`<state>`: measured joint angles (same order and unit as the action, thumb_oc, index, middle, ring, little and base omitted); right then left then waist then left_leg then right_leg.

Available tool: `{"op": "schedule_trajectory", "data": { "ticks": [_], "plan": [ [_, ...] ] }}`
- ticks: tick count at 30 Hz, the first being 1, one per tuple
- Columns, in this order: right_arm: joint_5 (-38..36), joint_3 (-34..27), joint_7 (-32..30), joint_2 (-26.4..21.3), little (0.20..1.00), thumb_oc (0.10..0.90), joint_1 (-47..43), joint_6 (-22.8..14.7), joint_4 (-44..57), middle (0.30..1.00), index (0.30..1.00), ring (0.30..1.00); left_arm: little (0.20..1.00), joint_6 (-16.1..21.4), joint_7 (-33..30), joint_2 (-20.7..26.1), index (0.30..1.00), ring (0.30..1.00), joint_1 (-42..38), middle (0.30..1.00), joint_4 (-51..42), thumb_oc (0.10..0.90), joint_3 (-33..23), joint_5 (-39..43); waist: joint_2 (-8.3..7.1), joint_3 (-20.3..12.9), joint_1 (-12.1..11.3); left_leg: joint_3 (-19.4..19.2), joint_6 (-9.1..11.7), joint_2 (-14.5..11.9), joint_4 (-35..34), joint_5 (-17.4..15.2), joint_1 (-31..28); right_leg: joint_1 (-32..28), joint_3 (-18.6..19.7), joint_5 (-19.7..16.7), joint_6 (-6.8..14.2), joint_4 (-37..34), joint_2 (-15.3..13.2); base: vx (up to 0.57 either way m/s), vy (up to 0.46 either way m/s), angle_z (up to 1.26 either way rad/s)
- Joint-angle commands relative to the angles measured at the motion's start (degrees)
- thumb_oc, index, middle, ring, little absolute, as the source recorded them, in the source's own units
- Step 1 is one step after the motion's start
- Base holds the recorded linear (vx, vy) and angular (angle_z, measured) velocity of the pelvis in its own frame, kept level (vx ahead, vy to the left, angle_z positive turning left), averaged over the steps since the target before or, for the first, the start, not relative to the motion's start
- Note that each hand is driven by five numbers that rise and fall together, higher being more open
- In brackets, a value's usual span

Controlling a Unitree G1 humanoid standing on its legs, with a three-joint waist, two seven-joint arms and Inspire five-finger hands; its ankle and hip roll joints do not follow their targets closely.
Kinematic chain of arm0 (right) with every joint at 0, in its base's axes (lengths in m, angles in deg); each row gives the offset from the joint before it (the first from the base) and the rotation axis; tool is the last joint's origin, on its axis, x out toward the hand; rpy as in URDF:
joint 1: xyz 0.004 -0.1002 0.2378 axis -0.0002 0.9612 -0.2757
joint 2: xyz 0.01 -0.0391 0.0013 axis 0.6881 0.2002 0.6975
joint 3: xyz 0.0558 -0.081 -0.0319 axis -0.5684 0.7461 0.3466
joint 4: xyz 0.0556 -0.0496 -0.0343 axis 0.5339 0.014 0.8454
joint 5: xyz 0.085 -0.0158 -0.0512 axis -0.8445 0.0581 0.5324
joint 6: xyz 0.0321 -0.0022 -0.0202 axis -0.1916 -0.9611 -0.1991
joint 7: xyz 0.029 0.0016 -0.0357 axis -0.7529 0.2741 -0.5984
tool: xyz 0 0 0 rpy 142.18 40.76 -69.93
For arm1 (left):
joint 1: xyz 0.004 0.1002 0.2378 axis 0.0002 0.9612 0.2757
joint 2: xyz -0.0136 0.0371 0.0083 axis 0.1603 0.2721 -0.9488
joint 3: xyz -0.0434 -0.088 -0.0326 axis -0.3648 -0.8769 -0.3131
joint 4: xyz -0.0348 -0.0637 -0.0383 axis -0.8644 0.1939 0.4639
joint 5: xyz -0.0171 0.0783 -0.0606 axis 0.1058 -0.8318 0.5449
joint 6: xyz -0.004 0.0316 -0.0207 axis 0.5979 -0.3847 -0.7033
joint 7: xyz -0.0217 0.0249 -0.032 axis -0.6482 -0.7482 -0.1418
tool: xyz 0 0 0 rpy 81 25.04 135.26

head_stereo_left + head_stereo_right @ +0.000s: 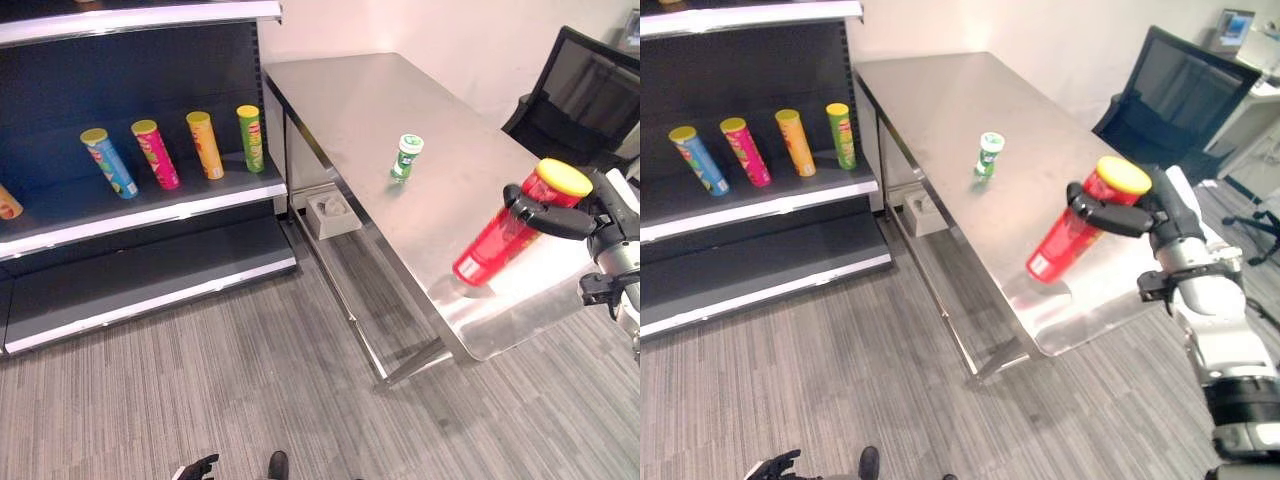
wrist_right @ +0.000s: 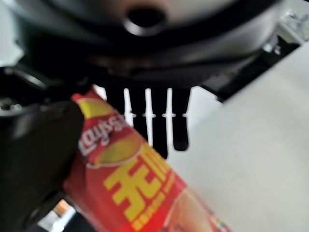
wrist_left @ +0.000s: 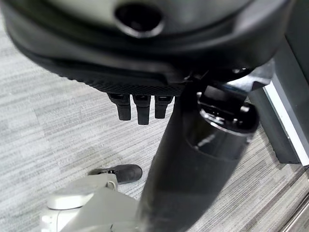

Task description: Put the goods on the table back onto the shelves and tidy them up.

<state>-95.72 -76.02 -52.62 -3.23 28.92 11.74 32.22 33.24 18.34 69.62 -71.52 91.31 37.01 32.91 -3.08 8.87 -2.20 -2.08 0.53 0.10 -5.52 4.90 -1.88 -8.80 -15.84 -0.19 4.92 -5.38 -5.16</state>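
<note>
My right hand (image 1: 565,221) is shut on a red chip can (image 1: 497,243) with a yellow lid. The fingers wrap it just below the lid and the thumb (image 2: 34,159) presses its side. The can hangs tilted, its base just above the near right corner of the steel table (image 1: 340,100). A small green can (image 1: 406,157) stands upright mid-table, apart from the hand. On the middle shelf board (image 1: 150,208) lean a blue can (image 1: 108,162), a pink can (image 1: 156,154), an orange can (image 1: 205,145) and a green can (image 1: 250,138). My left hand (image 1: 196,467) hangs low over the floor, fingers (image 3: 137,107) relaxed and empty.
A black chair (image 1: 580,90) stands behind the table's far right side. A white box (image 1: 332,213) sits on the floor under the table beside the shelf unit. The lower shelf board (image 1: 140,280) is bare. Grey carpet lies between shelf and table.
</note>
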Motion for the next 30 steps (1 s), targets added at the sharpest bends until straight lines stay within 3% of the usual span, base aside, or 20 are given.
{"op": "schedule_trajectory", "data": {
  "ticks": [1,7,11,12,13,15,16,17,19,20,21,22,23,24,27,28,29,30],
  "plan": [
    [1.72,-7.45,-8.1,-1.91,0.3,0.4,-8.54,-8.98,6.6,0.3,0.3,0.3,0.9,1.77,-1.9,2.29,0.9,0.9,-2.44,0.9,0.29,0.8,0.28,0.1,-1.6,-3.89,-3.89,-0.66,5.17,-5.74,0.52,-4.13,-2.19,-0.2,-2.17,-0.01,4.54,0.38,-3.29,-0.01,-0.098,0.16],
    [3.74,-9.12,-10.18,1.99,0.3,0.4,-8.82,-10.55,15.16,0.3,0.3,0.3,0.9,1.7,-2.29,2.47,0.9,0.9,-1.27,0.9,-2.54,0.8,-1.09,2.2,-1.21,-2.42,-6.25,2.6,5.73,-6.84,1.62,-2.32,-0.24,-0.02,-2.21,1.5,3.1,0.38,-1.45,-0.04,-0.1,0.24],
    [4.44,-10.6,-11.57,2.66,0.3,0.4,-9.5,-11.47,18.96,0.3,0.3,0.3,0.9,1.85,-2.8,2.35,0.9,0.9,-2.27,0.9,-4.39,0.8,-0.76,4.32,-1.28,1.78,-7.86,4.49,7.86,-6.27,11.37,-1.94,9.62,-0.1,-6.15,1.69,2.45,0.38,-2.14,-0.18,-0.034,0.84],
    [3.97,-10.44,-10.76,2.85,0.3,0.4,-9.32,-11.61,19.99,0.3,0.3,0.3,0.9,1.83,-2.44,2.26,0.9,0.9,-2.02,0.9,-4.17,0.8,-0.29,3.47,-1.15,1.55,-8.1,5.53,8.32,-8.48,9.85,-1.06,9.63,-0.42,-7.65,1.43,2.79,0.38,-2.36,-0.02,0.221,1.09],
    [4.44,-10.42,-10.25,1.78,0.3,0.4,-8.83,-11.64,20.95,0.3,0.3,0.3,0.9,1.97,-2.5,2.8,0.9,0.9,-2.22,0.9,-3.63,0.8,-0.12,2.7,-1.55,1.67,-7.88,5.61,8.75,-12.29,8.3,0.35,9.16,-0.8,-9.0,1.08,3.54,0.38,-3.45,0.03,0.308,0.7],
    [4.65,-10.35,-9.67,0.86,0.3,0.4,-7.72,-11.51,21.74,0.3,0.3,0.3,0.9,2.26,-3.1,2.91,0.9,0.9,-2.75,0.9,-3.08,0.8,-0.23,2.32,-1.48,1.7,-6.4,3.32,8.95,-17.17,6.22,2.89,8.54,-0.44,-10.22,0.88,4.65,0.58,-5.32,0.01,0.386,0.6],
    [5.23,-10.48,-9.79,0.6,0.3,0.4,-6.9,-11.52,22.11,0.3,0.3,0.3,0.9,2.23,-3.38,2.91,0.9,0.9,-2.82,0.9,-3.02,0.8,-0.21,2.15,-1.0,1.3,-5.68,1.38,9.53,-19.37,4.3,4.2,8.25,-0.32,-10.99,0.82,5.33,0.74,-6.46,0.09,0.579,0.63],
    [5.88,-11.8,-8.47,0.27,0.3,0.4,-4.08,-10.44,23.37,0.3,0.3,0.3,0.9,2.26,-3.25,2.58,0.9,0.9,-2.4,0.9,-3.26,0.8,-0.47,1.68,0.61,-0.3,-4.95,-2.23,10.87,-20.89,1.04,5.24,6.84,-1.08,-11.7,0.64,6.41,1.06,-7.78,0.13,0.609,0.75],
    [7.51,-13.06,-8.19,0.69,0.3,0.4,-1.71,-9.58,23.79,0.3,0.3,0.3,0.9,1.97,-3.02,2.38,0.9,0.9,-2.46,0.9,-2.68,0.8,-0.19,0.88,1.66,-2.1,-4.53,-3.59,11.42,-19.11,0.61,3.93,6.52,-1.77,-13.39,-0.6,7.28,2.12,-10.9,0.13,0.501,0.84],
    [7.55,-13.14,-8.22,0.72,0.3,0.4,-1.58,-9.53,23.88,0.3,0.3,0.3,0.9,1.98,-3.03,2.38,0.9,0.9,-2.46,0.9,-2.66,0.8,-0.14,0.87,1.53,-2.14,-4.5,-3.57,11.33,-18.89,0.63,3.9,6.57,-1.76,-13.46,-0.61,7.39,2.16,-11.11,0.13,0.397,0.61],
    [8.26,-13.43,-7.87,1.54,0.3,0.4,-0.84,-9.0,24.32,0.3,0.3,0.3,0.9,1.83,-2.91,2.53,0.9,0.9,-2.92,0.9,-2.15,0.8,0.29,-0.03,1.44,-2.7,-4.41,-3.98,11.06,-17.01,0.9,3.16,6.29,-2.17,-14.43,-1.67,8.13,3.39,-13.78,0.15,0.371,0.35],
    [8.57,-13.38,-7.59,2.79,0.3,0.4,-0.51,-8.54,24.99,0.3,0.3,0.3,0.9,1.77,-2.75,3.05,0.9,0.9,-3.33,0.9,-2.09,0.8,0.68,-0.99,1.03,-2.81,-4.41,-4.34,10.0,-14.63,1.18,1.83,5.87,-2.06,-14.74,-3.47,8.65,5.6,-16.71,0.24,0.658,0.27],
    [9.86,-12.2,-7.43,4.23,0.3,0.4,-1.33,-7.98,26.08,0.3,0.3,0.3,0.9,1.81,-2.75,4.07,0.9,0.9,-3.69,0.9,-2.51,0.8,0.79,-2.41,0.69,-2.69,-4.52,-4.92,7.64,-10.73,1.29,-0.47,4.9,-1.1,-14.73,-8.07,8.84,9.9,-21.15,0.21,0.626,0.34],
    [10.52,-11.26,-7.43,4.79,0.3,0.4,-2.01,-7.86,26.47,0.3,0.3,0.3,0.9,1.82,-2.95,4.63,0.9,0.9,-3.72,0.9,-2.72,0.8,0.36,-2.16,0.42,-2.41,-4.65,-5.33,6.35,-8.87,1.12,-1.23,4.43,-0.17,-14.34,-10.6,8.85,12.37,-23.3,0.13,0.472,0.48],
    [10.94,-9.74,-7.26,6.45,0.3,0.4,-2.53,-7.67,26.99,0.3,0.3,0.3,0.9,1.65,-3.43,5.91,0.9,0.9,-4.06,0.9,-3.29,0.8,-0.32,-2.14,0.59,-1.6,-4.29,-5.4,4.16,-6.33,0.67,-2.2,3.55,2.55,-11.18,-10.88,7.72,17.4,-23.67,0.08,0.306,0.36],
    [10.91,-9.72,-6.86,6.49,0.3,0.4,-2.16,-7.64,27.45,0.3,0.3,0.3,0.9,1.62,-3.43,6.4,0.9,0.9,-3.94,0.9,-4.23,0.8,-0.67,-1.93,1.07,-0.98,-3.63,-5.09,3.36,-5.53,0.52,-2.39,3.18,5.36,-7.37,-9.03,6.29,20.29,-20.91,0.16,0.421,0.13],
    [10.74,-9.46,-6.74,6.46,0.3,0.4,-2.24,-7.92,27.79,0.3,0.3,0.3,0.9,1.73,-3.31,6.44,0.9,0.9,-3.65,0.9,-4.73,0.8,-1.76,-0.87,1.98,-0.25,-3.24,-4.93,2.71,-4.66,0.52,-3.02,2.11,8.24,-5.39,-5.01,5.18,20.13,-16.42,0.18,0.338,0.33],
    [10.59,-9.45,-6.78,6.72,0.3,0.4,-2.51,-7.96,27.92,0.3,0.3,0.3,0.9,1.72,-3.21,6.32,0.9,0.9,-3.4,0.9,-4.59,0.8,-2.15,-0.7,2.38,-0.05,-3.31,-5.04,2.75,-4.64,0.52,-3.45,1.57,8.86,-6.12,-3.04,4.4,18.91,-14.61,0.15,0.207,0.32]
  ]
}}
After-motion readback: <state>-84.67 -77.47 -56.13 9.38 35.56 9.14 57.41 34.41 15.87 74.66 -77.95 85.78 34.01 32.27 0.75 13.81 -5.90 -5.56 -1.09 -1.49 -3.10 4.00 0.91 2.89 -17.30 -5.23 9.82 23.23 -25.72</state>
